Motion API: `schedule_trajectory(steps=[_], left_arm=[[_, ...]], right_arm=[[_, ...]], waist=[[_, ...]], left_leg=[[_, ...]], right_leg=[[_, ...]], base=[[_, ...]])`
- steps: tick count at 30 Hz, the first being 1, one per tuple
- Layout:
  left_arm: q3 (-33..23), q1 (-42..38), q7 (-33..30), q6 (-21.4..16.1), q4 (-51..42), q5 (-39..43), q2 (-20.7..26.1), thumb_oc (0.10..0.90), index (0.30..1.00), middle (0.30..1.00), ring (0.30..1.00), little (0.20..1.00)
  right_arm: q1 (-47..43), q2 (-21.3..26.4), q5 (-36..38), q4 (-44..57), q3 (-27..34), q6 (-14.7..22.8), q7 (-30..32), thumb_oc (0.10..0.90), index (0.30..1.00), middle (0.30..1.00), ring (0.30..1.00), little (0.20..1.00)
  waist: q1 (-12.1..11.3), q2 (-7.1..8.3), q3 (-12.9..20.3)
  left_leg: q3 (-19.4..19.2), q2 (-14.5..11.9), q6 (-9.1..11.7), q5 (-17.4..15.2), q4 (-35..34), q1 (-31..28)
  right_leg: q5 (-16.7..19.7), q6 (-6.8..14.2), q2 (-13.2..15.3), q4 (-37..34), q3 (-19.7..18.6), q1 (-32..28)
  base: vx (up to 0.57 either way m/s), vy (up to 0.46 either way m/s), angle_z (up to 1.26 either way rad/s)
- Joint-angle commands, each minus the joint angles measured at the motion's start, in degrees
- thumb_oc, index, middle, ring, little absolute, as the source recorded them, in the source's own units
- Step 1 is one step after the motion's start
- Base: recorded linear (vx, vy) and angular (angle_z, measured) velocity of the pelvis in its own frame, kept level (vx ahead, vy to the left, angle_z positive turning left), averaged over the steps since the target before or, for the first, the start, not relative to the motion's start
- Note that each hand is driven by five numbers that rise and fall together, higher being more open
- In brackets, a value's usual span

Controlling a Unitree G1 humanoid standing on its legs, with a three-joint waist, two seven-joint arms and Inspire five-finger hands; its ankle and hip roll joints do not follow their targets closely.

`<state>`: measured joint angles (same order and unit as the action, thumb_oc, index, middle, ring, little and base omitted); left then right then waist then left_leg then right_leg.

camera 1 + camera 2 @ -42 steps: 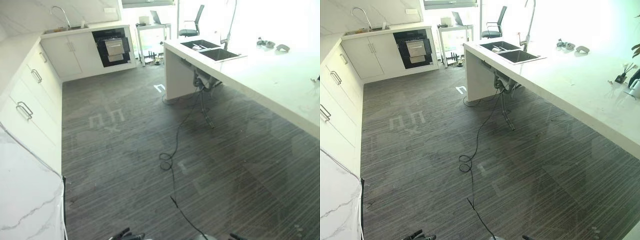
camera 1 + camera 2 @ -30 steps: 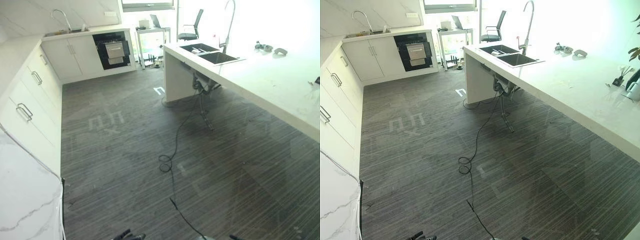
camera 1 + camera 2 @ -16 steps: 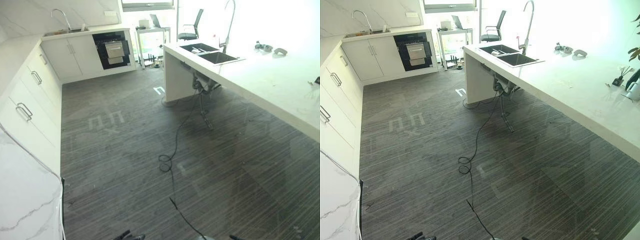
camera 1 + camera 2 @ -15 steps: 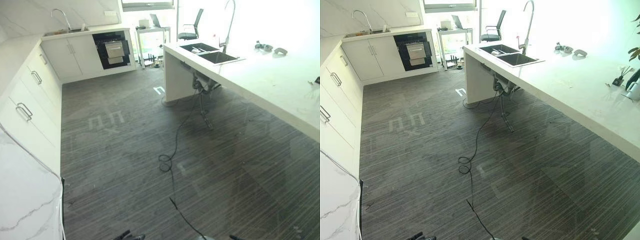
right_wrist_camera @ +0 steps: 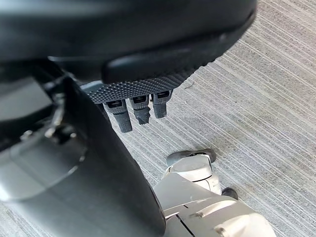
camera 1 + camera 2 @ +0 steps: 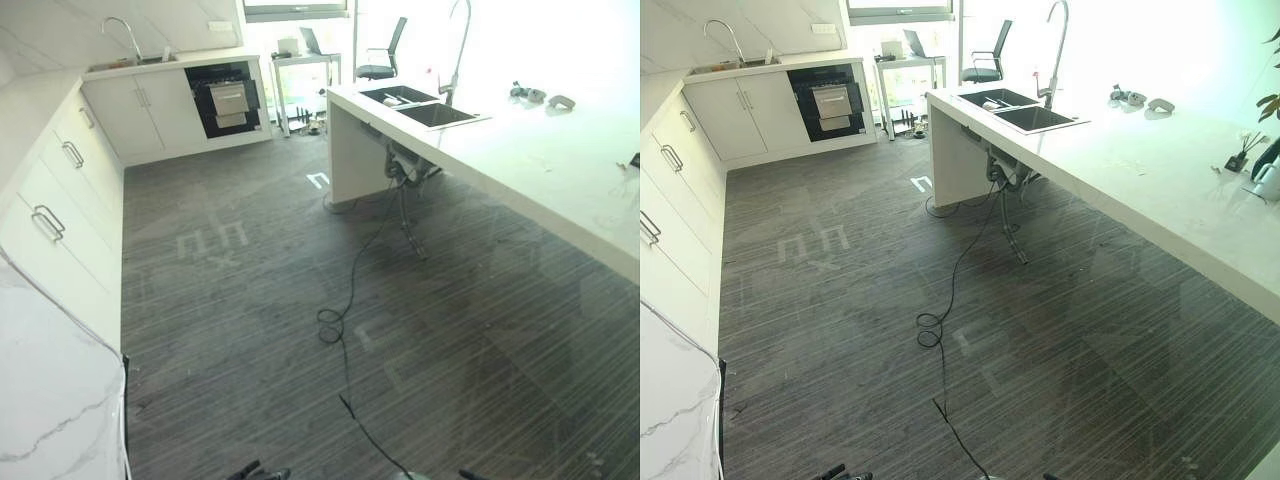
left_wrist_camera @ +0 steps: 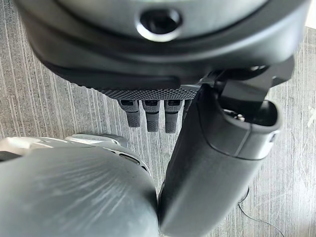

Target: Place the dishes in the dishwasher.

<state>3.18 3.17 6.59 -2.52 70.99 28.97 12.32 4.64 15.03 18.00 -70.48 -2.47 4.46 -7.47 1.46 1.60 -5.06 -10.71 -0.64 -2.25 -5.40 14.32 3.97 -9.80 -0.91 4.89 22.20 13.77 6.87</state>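
With both the left hand (image 7: 217, 163) and right hand (image 5: 74, 163) hanging relaxed and empty, dishes apparently lie in the far island sink (image 6: 1018, 108); next, walk toward it, dishwasher (image 6: 828, 98) far left.

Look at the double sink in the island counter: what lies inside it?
In the sink, the far basin holds a few pale dishes; the near basin's floor looks bare. The basin walls hide the rest.

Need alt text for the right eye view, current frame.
A kitchen seen from above: a long white counter on the right holds a double sink with a tall faucet. Across the dark striped floor, a black dishwasher sits among white cabinets at the far wall.
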Motion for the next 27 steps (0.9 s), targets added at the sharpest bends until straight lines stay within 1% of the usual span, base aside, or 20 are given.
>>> schedule_trajectory(steps=[1,3,5,6,8,13,14,15,16,18,19,20,21,22,24,25,26,27], left_arm=[[-0.5,-2.97,0.13,-2.98,-1.68,1.3,1.1,0.8,0.9,0.9,0.9,0.9],[-0.72,-3.12,0.01,-3.79,-2.51,1.77,1.11,0.8,0.9,0.9,0.9,0.9],[-1.06,-3.26,0.23,-4.88,-5.37,3.75,1.05,0.8,0.9,0.9,0.9,0.9],[-1.1,-3.06,-0.36,-5.64,-9.32,4.08,0.98,0.8,0.9,0.9,0.9,0.9],[-0.78,-2.94,-1.29,-6.16,-13.26,4.71,1.12,0.8,0.9,0.9,0.9,0.9],[-0.81,-2.1,-2.71,-7.55,-16.95,4.94,1.08,0.8,0.9,0.9,0.9,0.9],[-1.42,-1.61,-3.14,-7.74,-18.12,5.72,1.05,0.8,0.9,0.9,0.9,0.9],[-1.69,-1.2,-3.22,-8.01,-18.73,6.1,1.01,0.8,0.9,0.9,0.9,0.9],[-2.23,-0.39,-2.9,-8.19,-20.13,7.5,0.88,0.8,0.9,0.9,0.9,0.9],[-2.77,0.23,-2.72,-8.01,-21.59,8.0,0.7,0.8,0.9,0.9,0.9,0.9],[-3.22,0.8,-2.61,-8.63,-23.13,7.59,0.47,0.8,0.9,0.9,0.9,0.9],[-3.27,0.87,-2.6,-8.8,-23.44,7.79,0.44,0.8,0.9,0.9,0.9,0.9],[-3.46,0.98,-2.21,-9.34,-24.4,8.6,0.34,0.8,0.9,0.9,0.9,0.9],[-3.58,1.01,-1.79,-10.02,-24.94,8.85,0.39,0.8,0.9,0.9,0.9,0.9],[-3.77,1.51,-0.77,-11.23,-25.74,9.43,0.44,0.8,0.9,0.9,0.9,0.9],[-3.9,1.84,-0.24,-11.65,-26.07,9.51,0.45,0.8,0.9,0.9,0.9,0.9],[-3.94,2.2,0.1,-11.84,-26.51,9.48,0.47,0.8,0.9,0.9,0.9,0.9],[-3.89,2.96,0.33,-11.74,-27.45,9.32,0.08,0.8,0.9,0.9,0.9,0.9]], right_arm=[[-3.41,-0.04,-1.1,-0.05,-1.5,2.49,-0.31,0.8,0.9,0.9,0.9,0.9],[-3.48,-0.05,-0.68,0.32,-1.6,3.33,-0.38,0.8,0.9,0.9,0.9,0.9],[-3.54,0.1,1.1,2.23,-1.46,4.58,-0.87,0.8,0.9,0.9,0.9,0.9],[-3.5,0.22,3.31,6.43,-1.43,4.84,-0.78,0.8,0.9,0.9,0.9,0.9],[-3.45,0.47,3.78,10.77,-1.68,5.02,0.14,0.8,0.9,0.9,0.9,0.9],[-3.12,0.39,6.43,17.49,-2.37,6.7,1.0,0.8,0.9,0.9,0.9,0.9],[-2.94,0.6,6.59,20.58,-2.66,7.35,1.54,0.8,0.9,0.9,0.9,0.9],[-2.79,0.86,6.01,22.88,-2.9,7.16,1.99,0.8,0.9,0.9,0.9,0.9],[-2.45,1.47,4.11,27.48,-3.61,7.39,2.99,0.8,0.9,0.9,0.9,0.9],[-2.03,1.98,2.73,31.67,-4.24,6.83,4.09,0.8,0.9,0.9,0.9,0.9],[-1.59,2.7,2.45,36.79,-4.51,5.82,4.63,0.8,0.9,0.9,0.9,0.9],[-1.44,2.84,2.51,37.75,-4.49,5.8,4.6,0.8,0.9,0.9,0.9,0.9],[-1.15,3.57,2.45,40.49,-4.2,5.96,4.23,0.8,0.9,0.9,0.9,0.9],[-0.86,4.17,2.38,42.25,-3.81,6.3,3.67,0.8,0.9,0.9,0.9,0.9],[-0.42,5.17,2.29,44.26,-3.3,7.11,2.62,0.8,0.9,0.9,0.9,0.9],[-0.26,5.42,2.2,44.64,-3.0,7.47,2.22,0.8,0.9,0.9,0.9,0.9],[0.13,5.4,2.14,45.23,-2.48,7.51,2.02,0.8,0.9,0.9,0.9,0.9],[0.75,5.26,1.99,46.2,-1.94,7.51,1.92,0.8,0.9,0.9,0.9,0.9]], waist=[[0.59,-0.57,-1.93],[0.62,-0.64,-1.96],[0.61,-0.76,-2.2],[0.54,-0.79,-2.56],[0.48,-0.82,-2.99],[0.37,-0.8,-3.24],[0.47,-0.79,-3.31],[0.54,-0.79,-3.42],[0.59,-0.74,-3.7],[0.59,-0.57,-4.06],[0.5,0.14,-4.82],[0.44,0.39,-5.1],[0.23,1.99,-6.05],[0.02,2.92,-7.39],[-0.13,3.09,-8.59],[-0.19,3.14,-8.8],[-0.11,2.67,-9.16],[-0.5,2.49,-9.86]], left_leg=[[0.04,0.33,1.62,-11.4,2.87,-2.27],[0.0,0.22,1.72,-11.31,2.87,-2.22],[0.19,0.15,1.87,-11.21,2.87,-2.3],[0.38,0.07,1.92,-11.12,2.87,-2.27],[0.57,0.01,1.93,-10.95,2.87,-1.96],[0.99,-0.12,2.0,-10.71,2.87,-1.79],[1.05,-0.19,2.07,-10.67,2.87,-2.02],[1.1,-0.22,2.12,-10.61,2.87,-2.17],[1.1,-0.29,2.29,-10.26,2.87,-2.54],[0.92,-0.35,2.5,-9.69,2.87,-2.99],[0.25,-0.04,2.97,-8.21,2.87,-3.61],[0.03,0.1,3.09,-7.85,2.87,-3.7],[-1.45,0.68,3.54,-4.91,2.87,-4.03],[-2.03,0.14,4.33,-2.7,7.47,-1.99],[-1.55,-1.32,5.09,-0.21,17.29,4.12],[-1.94,-1.92,5.09,1.23,17.91,5.78],[-2.66,-3.33,5.89,0.99,16.13,6.31],[-5.84,-4.37,5.55,3.89,10.29,6.68]], right_leg=[[-2.53,6.5,0.95,-5.01,0.22,-4.74],[-2.59,6.41,0.88,-5.01,0.33,-4.81],[-2.58,6.25,0.8,-5.01,0.44,-4.93],[-2.56,6.11,0.75,-5.01,0.42,-4.94],[-2.56,5.96,0.62,-5.01,0.32,-4.7],[-2.65,5.63,0.29,-5.01,0.39,-4.6],[-2.79,5.4,0.05,-5.01,0.24,-4.66],[-2.86,5.23,-0.08,-5.01,0.11,-4.69],[-2.97,4.89,-0.27,-5.01,-0.1,-4.69],[-2.98,4.51,-0.35,-5.01,-0.22,-4.74],[-2.83,3.89,-0.08,-5.01,-0.34,-4.89],[-2.79,3.75,0.08,-5.01,-0.38,-5.01],[-2.61,3.04,1.34,-5.01,-0.8,-5.16],[-2.74,2.25,1.88,-5.01,-1.01,-5.78],[-2.74,1.07,1.51,-5.01,-0.99,-5.79],[-2.76,0.85,1.3,-5.01,-1.24,-5.7],[-4.05,1.22,0.3,-5.01,-1.74,-6.91],[-4.12,1.36,0.1,-5.01,-1.78,-7.63]], base=[[0.0,0.0,0.0],[0.0,0.0,0.0],[0.01,-0.026,0.0],[0.0,-0.058,0.02],[-0.04,-0.066,0.01],[0.01,-0.087,0.05],[0.05,-0.079,0.07],[0.06,-0.113,0.03],[0.04,-0.079,0.01],[0.04,-0.093,-0.01],[0.05,-0.108,-0.02],[0.06,-0.143,-0.02],[0.03,-0.137,-0.05],[0.02,-0.154,-0.07],[0.02,-0.106,0.0],[0.17,-0.058,0.17],[0.23,0.018,0.1],[0.3,0.076,-0.05]])
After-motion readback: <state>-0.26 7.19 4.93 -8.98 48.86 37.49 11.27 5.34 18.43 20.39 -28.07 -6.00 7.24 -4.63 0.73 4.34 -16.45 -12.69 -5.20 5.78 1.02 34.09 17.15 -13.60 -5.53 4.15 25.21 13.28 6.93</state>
